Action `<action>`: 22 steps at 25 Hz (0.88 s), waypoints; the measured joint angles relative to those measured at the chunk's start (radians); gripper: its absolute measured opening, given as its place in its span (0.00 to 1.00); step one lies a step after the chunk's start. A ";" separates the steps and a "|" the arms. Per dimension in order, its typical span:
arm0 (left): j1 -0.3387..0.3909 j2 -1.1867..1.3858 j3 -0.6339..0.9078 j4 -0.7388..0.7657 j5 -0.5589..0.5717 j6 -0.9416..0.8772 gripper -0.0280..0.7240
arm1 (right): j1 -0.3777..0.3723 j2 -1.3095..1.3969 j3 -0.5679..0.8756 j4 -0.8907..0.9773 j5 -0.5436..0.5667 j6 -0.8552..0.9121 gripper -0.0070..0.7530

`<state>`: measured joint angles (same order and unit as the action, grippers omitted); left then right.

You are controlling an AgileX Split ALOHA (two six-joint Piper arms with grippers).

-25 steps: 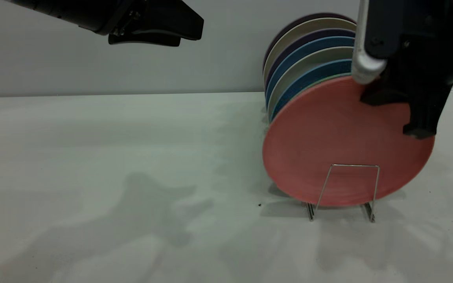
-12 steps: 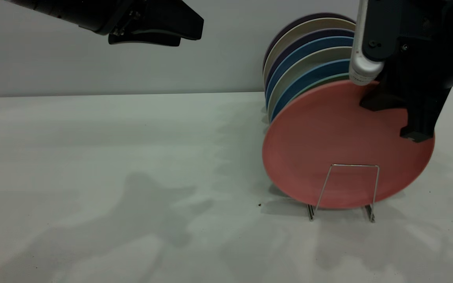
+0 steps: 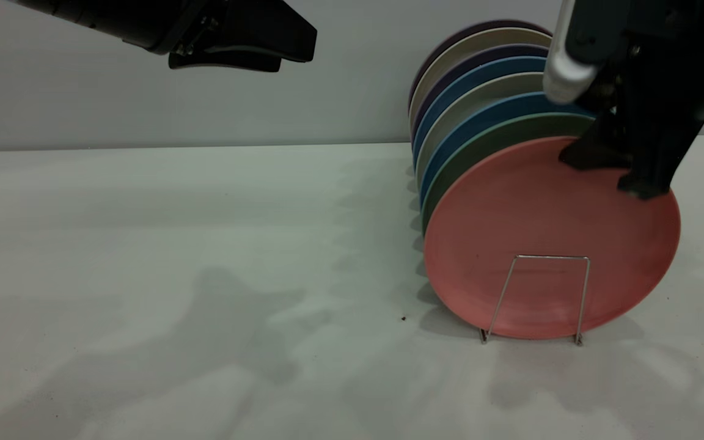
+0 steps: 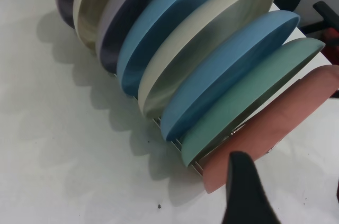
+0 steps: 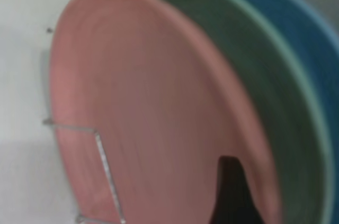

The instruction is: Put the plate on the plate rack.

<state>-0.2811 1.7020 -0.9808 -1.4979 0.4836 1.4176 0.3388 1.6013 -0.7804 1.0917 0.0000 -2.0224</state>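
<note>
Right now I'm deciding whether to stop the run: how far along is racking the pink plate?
Nearly finished. Done: the plate stands on edge in the plate rack, behind its front wire loop and in front of the teal plate. In hand: the right gripper is at the plate's upper rim, releasing it. Left: withdraw. The left gripper hangs idle, high on the left.

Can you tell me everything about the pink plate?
The pink plate is round, matte salmon, with a shallow raised rim. It stands on edge, leaning back, at the front of the wire plate rack, just behind the frontmost wire loop. A teal-green plate stands right behind it. The right tool is at its upper edge, one finger over its face.
</note>
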 joint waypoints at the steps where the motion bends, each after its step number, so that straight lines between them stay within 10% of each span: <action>1: 0.000 0.000 0.000 0.000 0.000 0.000 0.63 | 0.000 -0.013 0.000 0.001 0.000 0.000 0.67; 11: 0.000 -0.067 0.003 0.019 -0.009 0.000 0.63 | 0.000 -0.190 0.055 0.114 -0.022 -0.001 0.67; 22: 0.000 -0.205 0.004 0.170 0.031 -0.135 0.63 | 0.000 -0.228 0.068 0.674 -0.030 0.026 0.45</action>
<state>-0.2811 1.4973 -0.9766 -1.3280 0.5142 1.2829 0.3388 1.3738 -0.7125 1.7653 -0.0302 -1.9965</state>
